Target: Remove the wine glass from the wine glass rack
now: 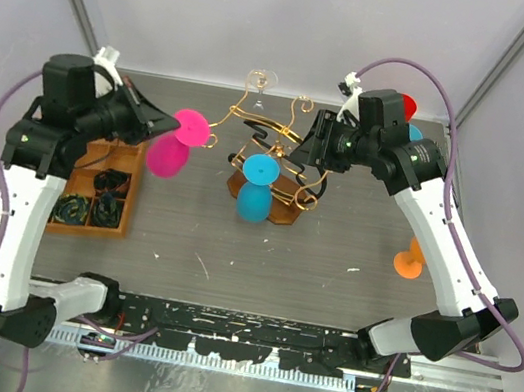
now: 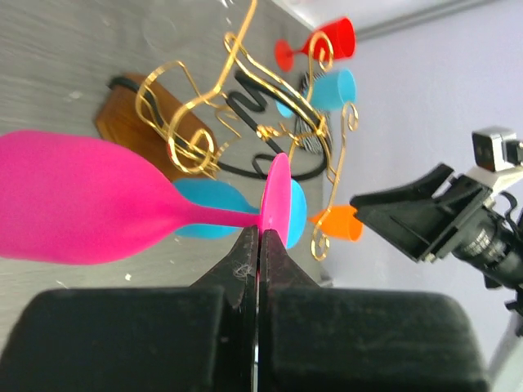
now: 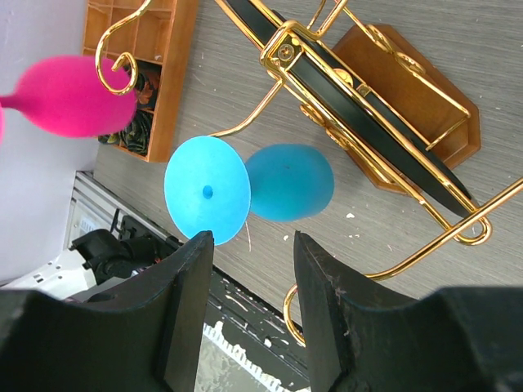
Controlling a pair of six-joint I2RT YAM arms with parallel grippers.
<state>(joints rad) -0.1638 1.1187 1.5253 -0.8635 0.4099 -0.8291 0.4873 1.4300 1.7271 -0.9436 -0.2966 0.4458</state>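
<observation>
Left gripper [image 2: 259, 238] clamps pink stemmed wine glass [image 2: 90, 200] at its foot rim (probably light, slick); right gripper [image 3: 252, 241] gapes.

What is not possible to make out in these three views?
Top view: red wine glass, mostly behind the right arm.
Left wrist view: whether the pink wine glass foot touches the wine glass rack; they overlap.
Right wrist view: orange tray contents, cut by the top edge, partly behind the pink glass.
</observation>
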